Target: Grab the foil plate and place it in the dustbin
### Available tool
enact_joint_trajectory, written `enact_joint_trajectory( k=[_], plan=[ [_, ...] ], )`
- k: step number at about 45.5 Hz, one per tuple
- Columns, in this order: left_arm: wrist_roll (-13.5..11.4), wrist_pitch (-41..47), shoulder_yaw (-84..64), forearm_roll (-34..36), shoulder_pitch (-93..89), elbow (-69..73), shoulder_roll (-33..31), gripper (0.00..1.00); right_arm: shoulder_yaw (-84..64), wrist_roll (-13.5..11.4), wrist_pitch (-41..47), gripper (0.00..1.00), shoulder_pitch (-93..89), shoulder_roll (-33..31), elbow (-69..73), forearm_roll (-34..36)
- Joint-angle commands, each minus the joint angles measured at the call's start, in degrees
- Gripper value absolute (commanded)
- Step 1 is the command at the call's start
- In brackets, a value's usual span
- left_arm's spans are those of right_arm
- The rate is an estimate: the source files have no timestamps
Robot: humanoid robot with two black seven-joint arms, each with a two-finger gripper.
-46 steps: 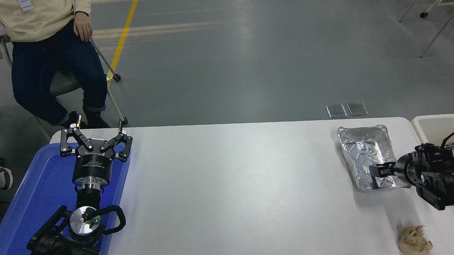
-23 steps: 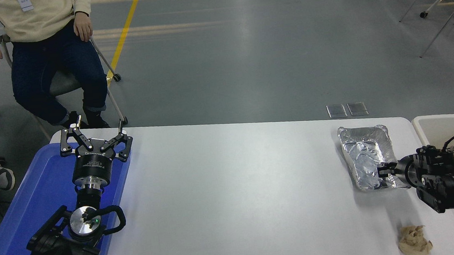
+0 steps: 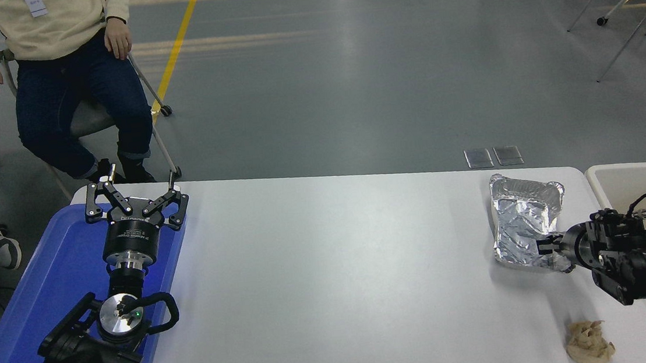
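While the foil plate is being held by its near right corner, it is lying nearly flat at the right of the frame, with its open face turned toward the camera and its underside close to or touching the table. The right hand is being kept clamped on the rolled rim at that corner. The plate is judged to be very light, thin and easily crushed; the wrinkled walls are showing creases near the grip, so a firm squeeze is likely to deform it further. The rim is judged the best hold, being the stiffest part. The dustbin is standing just right of the plate. The left hand is being parked with its fingers apart over the blue tray at the lower left.
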Motion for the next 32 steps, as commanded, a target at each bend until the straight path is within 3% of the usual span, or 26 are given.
enact_joint_trajectory(
  k=[1, 19, 32],
  plan=[
    [0.0, 0.1, 0.0, 0.0, 0.0, 0.0, 0.0, 1.0, 0.1, 0.1, 0.1, 0.0, 4.8, -1.4, 4.1, -0.1],
    [0.0, 0.0, 0.0, 0.1, 0.0, 0.0, 0.0, 1.0, -0.6, -0.4, 5.9, 0.0, 23.5, -10.7, 24.6, -0.9],
    [0.0, 0.0, 0.0, 0.1, 0.0, 0.0, 0.0, 1.0, -0.9, -2.2, 14.0, 0.0, 39.6, -16.8, 40.3, -6.4]
  ],
)
